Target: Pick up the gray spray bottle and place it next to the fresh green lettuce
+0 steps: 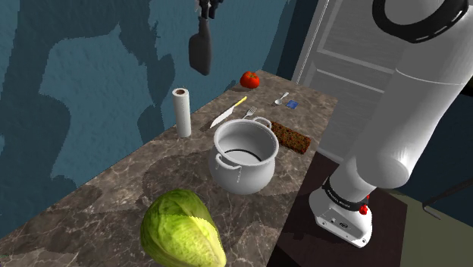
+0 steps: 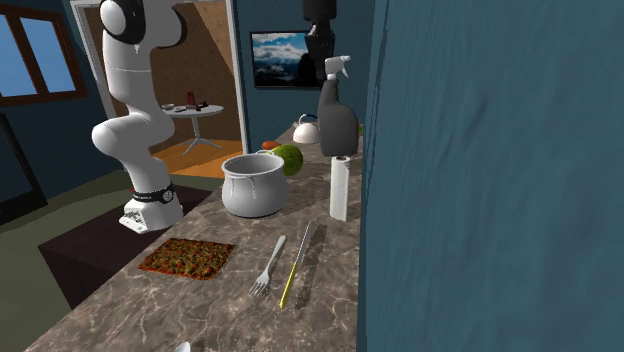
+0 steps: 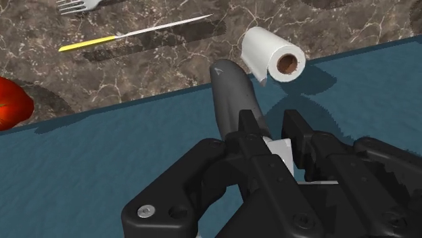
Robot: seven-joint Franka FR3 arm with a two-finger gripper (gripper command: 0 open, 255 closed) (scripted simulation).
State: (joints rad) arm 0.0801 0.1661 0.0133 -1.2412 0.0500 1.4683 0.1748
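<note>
A dark grey spray bottle [image 1: 200,49] hangs in the air high above the marble counter [image 1: 98,197], close to the blue wall. My gripper [image 1: 206,7] is shut on its top; the second exterior view shows the bottle [image 2: 338,115] hanging upright under the gripper [image 2: 320,25], directly over the paper towel roll [image 2: 340,188]. In the wrist view the fingers [image 3: 250,125] clasp the pale spray head, and the bottle body [image 3: 230,91] points away toward the counter. The green lettuce [image 1: 182,231] lies at the counter's near end in the shoulder view, beyond the pot [image 2: 252,185] in the second exterior view.
A grey two-handled pot [image 1: 242,155] stands mid-counter between bottle and lettuce. An upright paper towel roll [image 1: 182,111] is by the wall. A yellow-handled knife [image 1: 229,112], a fork [image 1: 282,98], a tomato [image 1: 249,79] and a brown slab [image 1: 292,136] lie at the far end.
</note>
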